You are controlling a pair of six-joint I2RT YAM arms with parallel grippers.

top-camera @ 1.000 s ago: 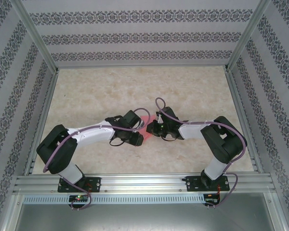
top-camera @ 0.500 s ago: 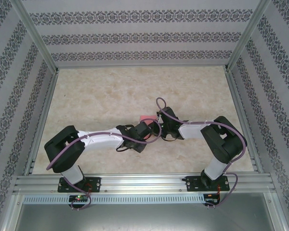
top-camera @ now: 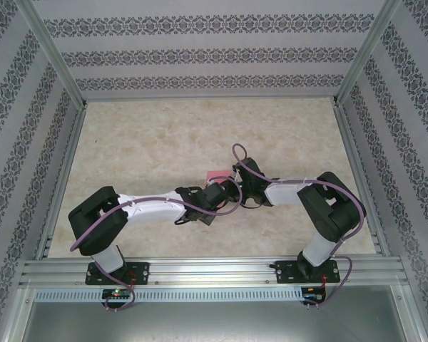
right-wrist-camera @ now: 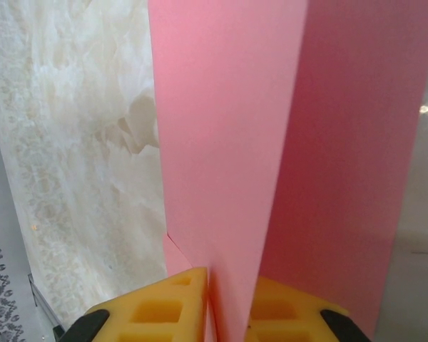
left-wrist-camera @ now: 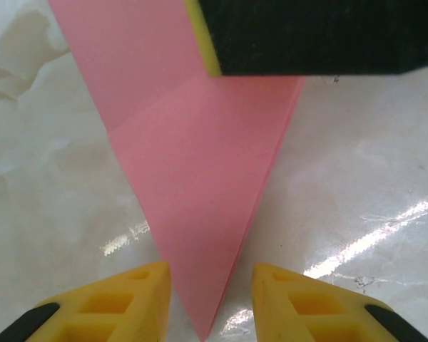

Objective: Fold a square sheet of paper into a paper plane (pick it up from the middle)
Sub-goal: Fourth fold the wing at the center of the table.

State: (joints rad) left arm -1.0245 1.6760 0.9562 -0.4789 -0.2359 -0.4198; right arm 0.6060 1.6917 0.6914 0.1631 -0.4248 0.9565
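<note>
The square sheet of paper is a pink folded shape lying on the table and narrowing to a sharp tip. From above, the paper peeks out just beyond both wrists. My left gripper is open, its yellow fingers either side of the tip and clear of it. My right gripper is slightly open around a raised fold of the paper. One right finger sits on the paper's far end in the left wrist view. Seen from above, the left gripper and right gripper almost meet.
The marble-patterned tabletop stretches open behind and to both sides of the grippers. Metal frame posts and patterned walls enclose it. A rail runs along the near edge by the arm bases.
My left arm has turned its gripper close beside the right gripper at the paper. The right arm has stayed where it was, its fingers still loosely around the paper.
</note>
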